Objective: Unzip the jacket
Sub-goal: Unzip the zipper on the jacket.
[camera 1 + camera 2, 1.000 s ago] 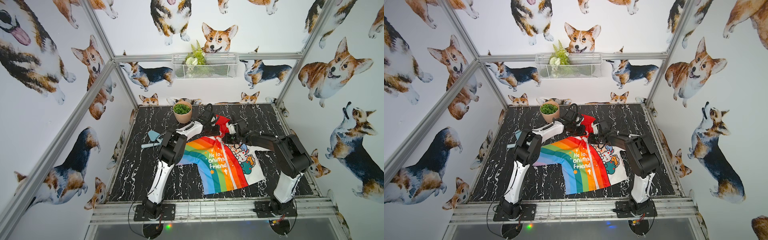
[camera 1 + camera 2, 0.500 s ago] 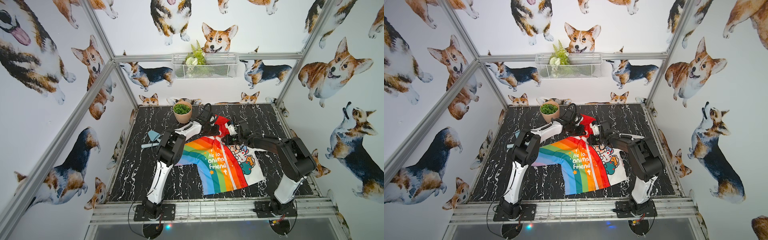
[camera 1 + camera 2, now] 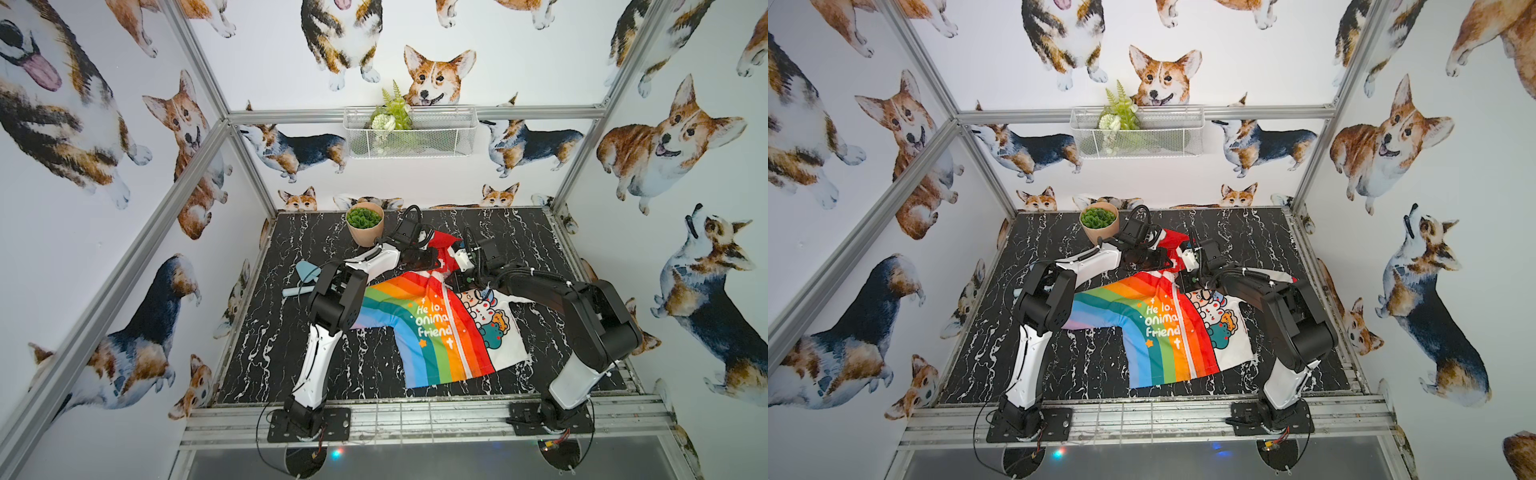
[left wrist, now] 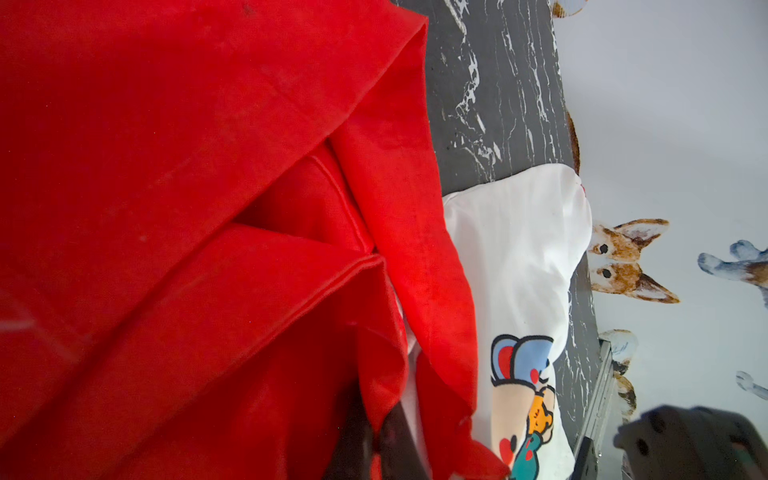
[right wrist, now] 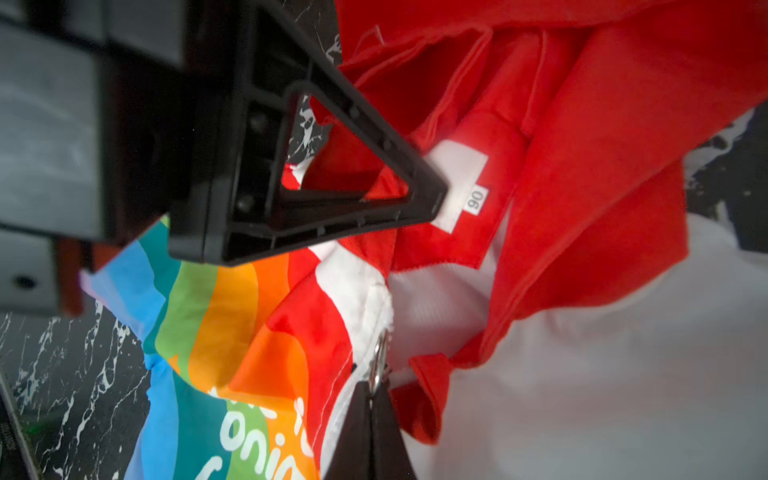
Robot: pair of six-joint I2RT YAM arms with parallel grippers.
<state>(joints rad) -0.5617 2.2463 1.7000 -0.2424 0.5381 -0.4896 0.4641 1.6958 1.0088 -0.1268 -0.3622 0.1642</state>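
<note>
On the black marbled table (image 3: 332, 374), the jacket (image 3: 432, 328) lies flat near the middle, with its rainbow half toward my left arm and its red hood (image 3: 442, 243) at the far end. My right end effector (image 5: 371, 401) is pinched narrow on the metal zipper pull (image 5: 377, 360) at the collar. My left end effector (image 4: 376, 428) is clamped tight on red fabric beside the neck label (image 5: 461, 183). A potted plant (image 3: 364, 222) stands near the hood.
</note>
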